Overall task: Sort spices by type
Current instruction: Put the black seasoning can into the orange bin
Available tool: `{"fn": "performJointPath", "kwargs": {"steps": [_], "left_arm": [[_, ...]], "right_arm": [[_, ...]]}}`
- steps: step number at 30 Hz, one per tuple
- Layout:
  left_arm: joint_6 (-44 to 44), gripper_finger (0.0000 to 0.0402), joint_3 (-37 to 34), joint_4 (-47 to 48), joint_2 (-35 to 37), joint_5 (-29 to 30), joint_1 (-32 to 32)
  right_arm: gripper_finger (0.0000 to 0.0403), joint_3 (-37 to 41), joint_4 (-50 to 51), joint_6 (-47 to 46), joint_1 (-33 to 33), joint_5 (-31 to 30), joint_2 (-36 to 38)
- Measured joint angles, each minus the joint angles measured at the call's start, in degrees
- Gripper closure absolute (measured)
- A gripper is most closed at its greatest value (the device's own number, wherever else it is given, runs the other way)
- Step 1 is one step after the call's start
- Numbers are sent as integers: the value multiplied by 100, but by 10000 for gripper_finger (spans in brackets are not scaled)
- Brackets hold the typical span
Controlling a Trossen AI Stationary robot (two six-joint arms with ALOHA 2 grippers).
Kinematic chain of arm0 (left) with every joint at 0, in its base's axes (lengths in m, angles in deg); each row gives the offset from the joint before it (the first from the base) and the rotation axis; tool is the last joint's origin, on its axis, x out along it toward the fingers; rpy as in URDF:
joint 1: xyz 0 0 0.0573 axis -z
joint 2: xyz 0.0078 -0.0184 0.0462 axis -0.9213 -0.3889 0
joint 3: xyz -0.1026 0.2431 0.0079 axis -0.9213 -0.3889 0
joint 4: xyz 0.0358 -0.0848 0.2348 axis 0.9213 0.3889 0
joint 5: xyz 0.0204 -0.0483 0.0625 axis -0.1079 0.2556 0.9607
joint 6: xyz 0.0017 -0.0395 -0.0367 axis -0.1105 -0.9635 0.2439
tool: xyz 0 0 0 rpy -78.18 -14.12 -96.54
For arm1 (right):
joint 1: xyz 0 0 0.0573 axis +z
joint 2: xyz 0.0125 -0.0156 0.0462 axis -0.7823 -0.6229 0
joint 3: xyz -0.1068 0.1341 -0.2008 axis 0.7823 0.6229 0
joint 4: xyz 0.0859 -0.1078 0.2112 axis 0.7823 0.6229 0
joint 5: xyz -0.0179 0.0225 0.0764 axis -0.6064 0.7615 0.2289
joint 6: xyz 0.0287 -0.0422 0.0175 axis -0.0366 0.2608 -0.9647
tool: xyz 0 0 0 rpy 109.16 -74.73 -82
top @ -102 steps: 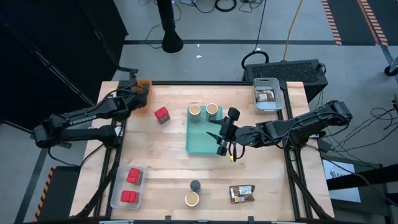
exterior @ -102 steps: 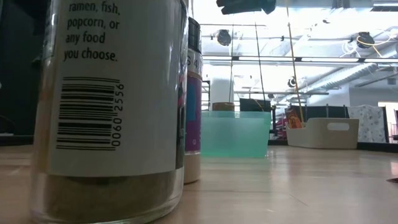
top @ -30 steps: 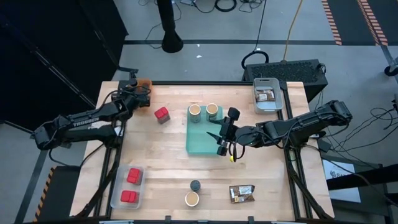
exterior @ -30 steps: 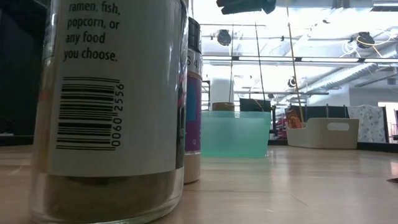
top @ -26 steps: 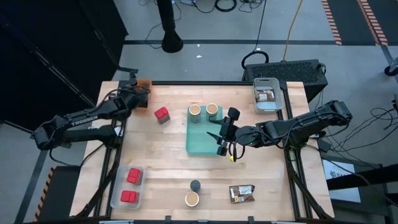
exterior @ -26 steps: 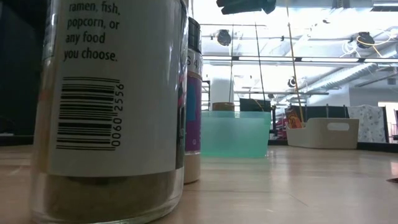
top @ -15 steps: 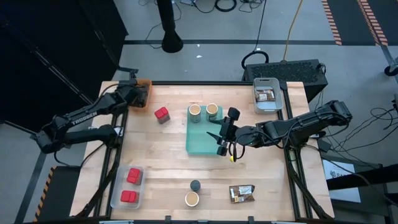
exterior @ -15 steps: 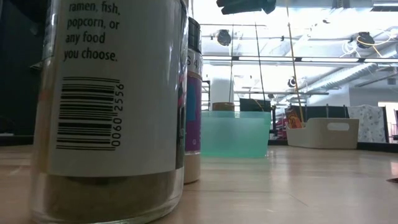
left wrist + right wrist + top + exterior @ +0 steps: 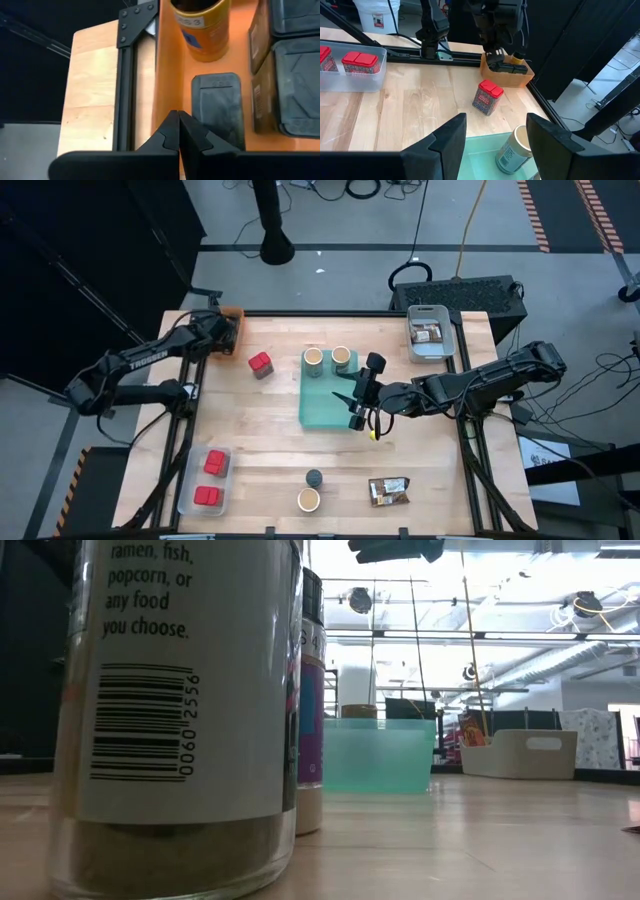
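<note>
Bench-corner orange bin [image 9: 232, 326]: your left end effector [image 9: 178, 131], fingers pressed together and empty, has come down above its dark-lidded spice boxes. Right end effector [image 9: 496, 131] waits spread over the teal tray [image 9: 330, 395]. Next: the red box [image 9: 261, 364].

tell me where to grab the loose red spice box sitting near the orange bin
Grip the red box across its two flat side walls, just under the red lid, coming straight down from above. It stands upright and alone on the bare table, clear of the orange bin and the teal tray, so open fingers fit on both sides. Its square shape gives parallel faces; avoid closing across the corners.
</note>
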Motion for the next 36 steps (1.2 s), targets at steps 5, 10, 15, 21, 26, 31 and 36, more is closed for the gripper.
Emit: {"fn": "performJointPath", "kwargs": {"steps": [5,10,15,21,26,31,36], "left_arm": [[122,401,0,-158,-36,-239,61],[253,401,-2,-144,-40,-394,64],[591,401,-2,-211,-40,-403,65],[1303,401,-2,-646,-40,-640,63],[1448,401,-4,-747,-38,-517,65],[1448,401,-4,-740,-38,-303,65],[1444,401,51,-592,-11,-289,73]], "right_arm": [[213,0,0,0,1,0,0],[213,0,0,0,-1,0,0],[213,0,2,0,0,0,0],[213,0,2,-22,-1,0,0],[213,0,2,-24,-1,0,0],[213,0,2,-24,1,0,0],[213,0,2,-24,-1,0,0]]}}
